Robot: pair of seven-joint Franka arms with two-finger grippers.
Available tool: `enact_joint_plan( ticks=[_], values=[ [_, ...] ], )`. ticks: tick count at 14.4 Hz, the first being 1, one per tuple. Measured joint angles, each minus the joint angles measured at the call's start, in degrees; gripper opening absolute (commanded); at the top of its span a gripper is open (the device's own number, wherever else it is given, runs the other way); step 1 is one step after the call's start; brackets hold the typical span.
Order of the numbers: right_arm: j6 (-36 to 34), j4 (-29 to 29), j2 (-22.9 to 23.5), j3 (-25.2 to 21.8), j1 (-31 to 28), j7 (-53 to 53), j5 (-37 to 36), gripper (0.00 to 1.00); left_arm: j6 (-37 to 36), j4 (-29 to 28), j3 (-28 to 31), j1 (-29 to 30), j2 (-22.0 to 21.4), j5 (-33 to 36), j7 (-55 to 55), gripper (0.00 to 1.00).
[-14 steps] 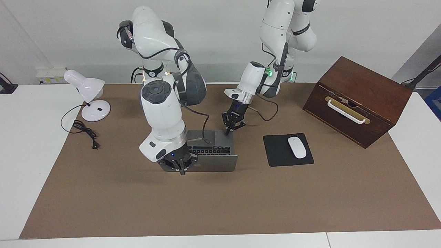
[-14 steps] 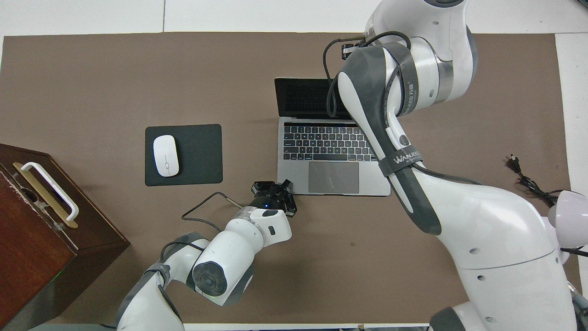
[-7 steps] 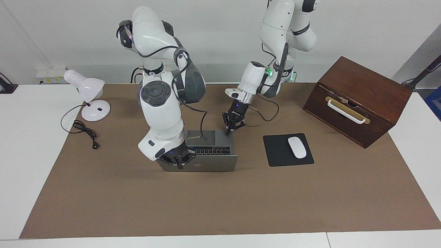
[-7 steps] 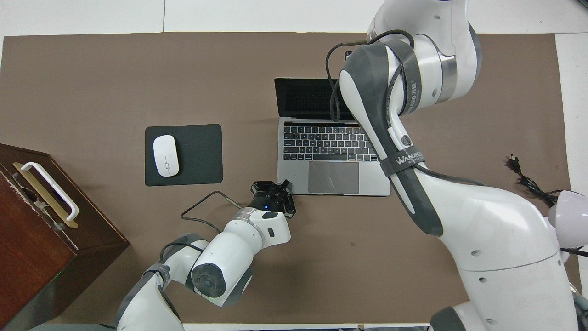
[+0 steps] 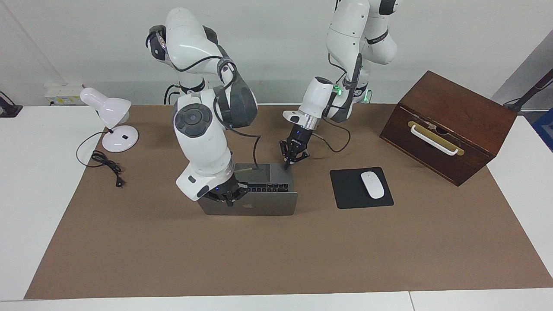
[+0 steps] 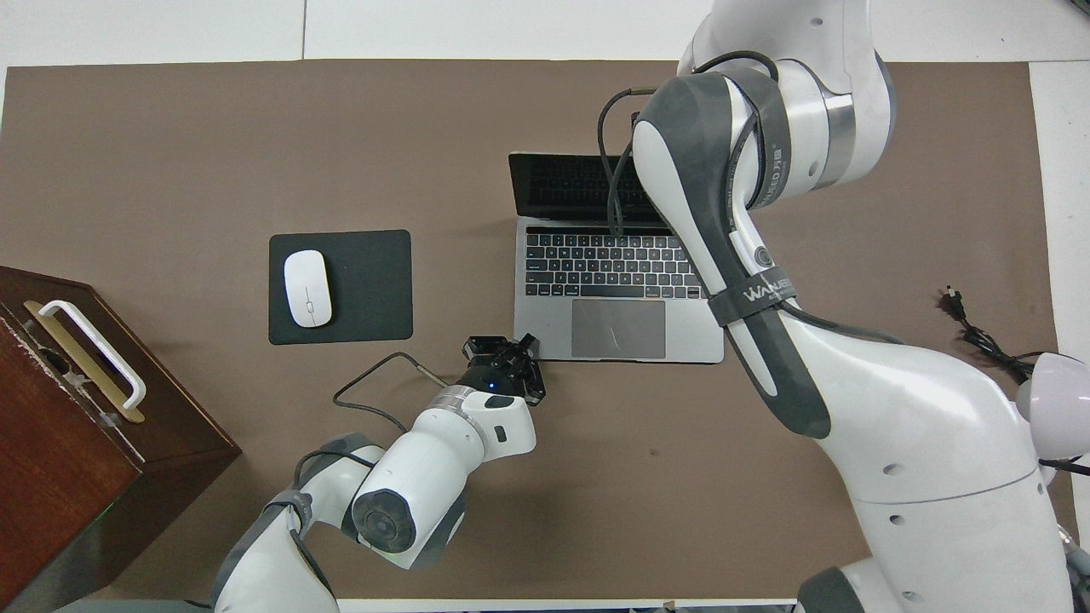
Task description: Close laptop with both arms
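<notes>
The silver-grey laptop [image 5: 268, 203] [image 6: 617, 328] stands open in the middle of the brown mat, its lid leaning slightly back, away from the keyboard, with the logo side away from the robots. My right gripper [image 5: 228, 200] is shut, with its tips on the lid's top edge near the corner toward the right arm's end. In the overhead view the right arm hides that gripper. My left gripper [image 5: 286, 163] [image 6: 521, 343] is shut and points down at the base's corner nearest the robots, toward the left arm's end, where it seems to touch the base.
A black mouse pad [image 5: 345, 194] with a white mouse [image 5: 372, 185] lies beside the laptop toward the left arm's end. A brown wooden box [image 5: 449, 125] stands past it. A white desk lamp [image 5: 113, 123] and its cord [image 5: 106, 162] sit at the right arm's end.
My right gripper has moved toward the robots along with the lid's top edge, and the lid has tilted up closer to upright. The left gripper has stayed at the base's corner.
</notes>
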Motion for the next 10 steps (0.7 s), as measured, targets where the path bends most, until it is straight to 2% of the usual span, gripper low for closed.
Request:
enact_joint_plan(
  ticks=[5, 10],
  values=[
    [-5.70, 0.55, 0.00, -0.83, 0.03, 0.01, 2.55, 0.00, 0.03, -0.03, 0.00, 0.00, 0.00, 0.00, 0.62, 0.00],
    [-12.29, 0.80, -0.02, -5.23, -0.04, 0.06, 8.85, 0.00, 0.06, -0.05, -0.01, 0.00, 0.00, 0.00, 1.11, 0.00]
  ],
)
